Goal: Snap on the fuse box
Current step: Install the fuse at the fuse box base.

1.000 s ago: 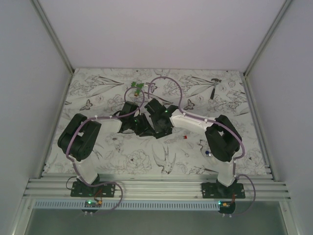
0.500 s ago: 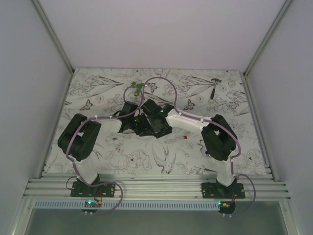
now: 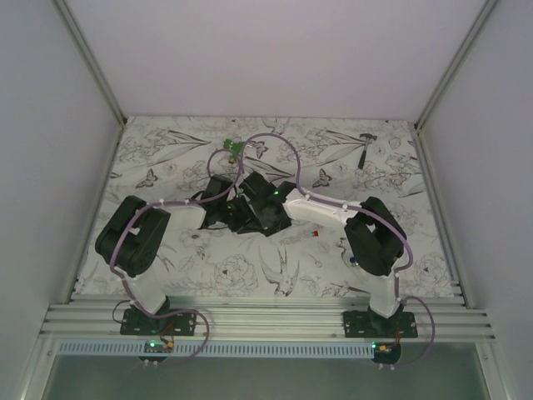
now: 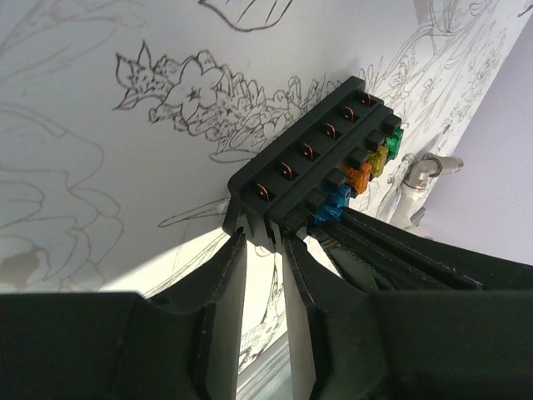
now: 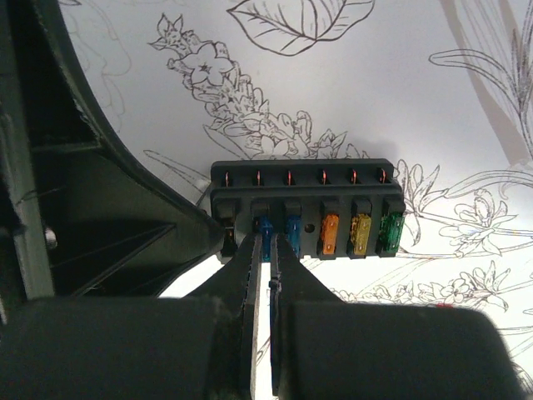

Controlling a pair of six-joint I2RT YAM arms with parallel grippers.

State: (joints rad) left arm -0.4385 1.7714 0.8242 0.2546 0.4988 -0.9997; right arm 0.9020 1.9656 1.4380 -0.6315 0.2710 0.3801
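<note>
The right claw (image 5: 264, 250) was pinched shut on a blue fuse (image 5: 265, 228) at its fingertips. Directly ahead of the tips lay the fuse box (image 5: 301, 182), its long axis crosswise to the fingers. The left claw (image 4: 260, 248) clamped the fuse box by its near end, with the long axis running slantwise from that claw, ahead and to the right.
</note>
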